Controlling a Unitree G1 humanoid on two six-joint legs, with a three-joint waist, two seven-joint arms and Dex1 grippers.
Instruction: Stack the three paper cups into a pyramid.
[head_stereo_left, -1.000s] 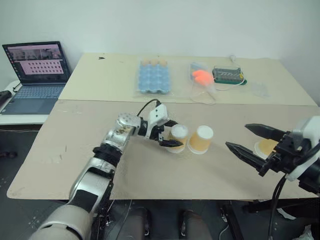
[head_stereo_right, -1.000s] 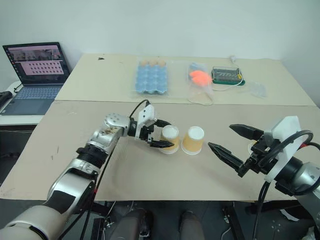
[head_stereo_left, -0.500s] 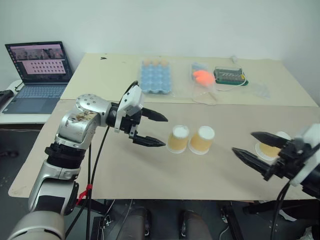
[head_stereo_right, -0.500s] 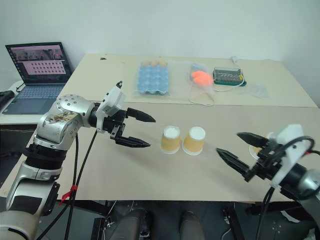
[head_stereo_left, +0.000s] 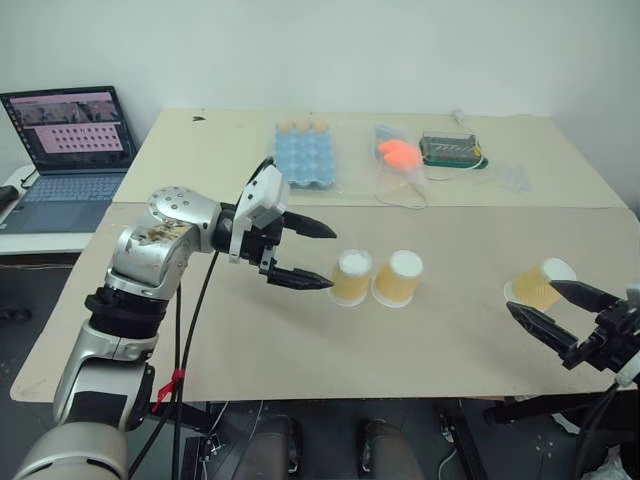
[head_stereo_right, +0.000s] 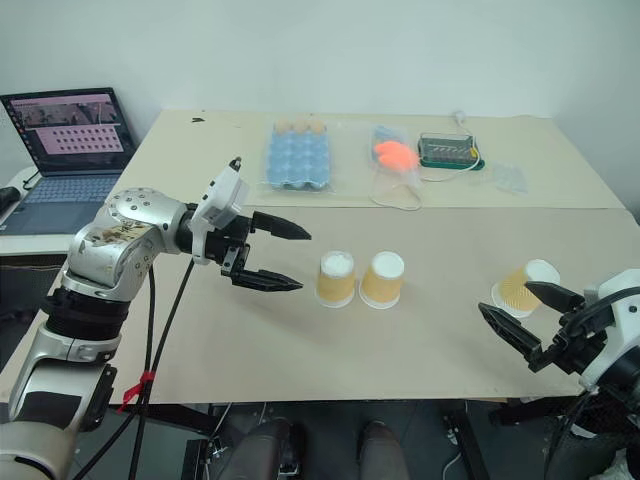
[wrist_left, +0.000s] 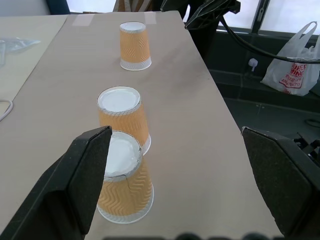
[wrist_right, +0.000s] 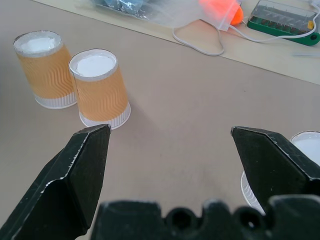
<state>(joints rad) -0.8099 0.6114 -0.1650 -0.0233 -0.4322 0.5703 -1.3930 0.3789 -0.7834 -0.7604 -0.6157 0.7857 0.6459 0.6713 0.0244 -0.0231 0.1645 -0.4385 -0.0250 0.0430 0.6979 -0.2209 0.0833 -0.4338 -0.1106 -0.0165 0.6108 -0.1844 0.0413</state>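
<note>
On the tabletop (head_stereo_left: 200, 330) you had two paper cups (head_stereo_left: 351, 278) upside down, touching side by side mid-table; the third cup (head_stereo_left: 537, 287) sat well apart, near the right gripper (head_stereo_left: 562, 318). Both that and the left gripper (head_stereo_left: 305, 254) were spread, empty. Risk: a skewed grab could tip it; an off-center drop could topple the pair.

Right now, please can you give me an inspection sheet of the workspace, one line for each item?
Surface: brown table, bare near the front edge.
Job's things: two paper cups upside down, side by side; third cup apart, by the right claw; no pyramid yet.
Clutter: blue egg tray, clear bag with orange thing, green case.
Grippers: left claw open, empty, beside the pair; right claw open, empty.
Cables: white cord by the bag.
Surroundings: laptop on a side table.
</note>
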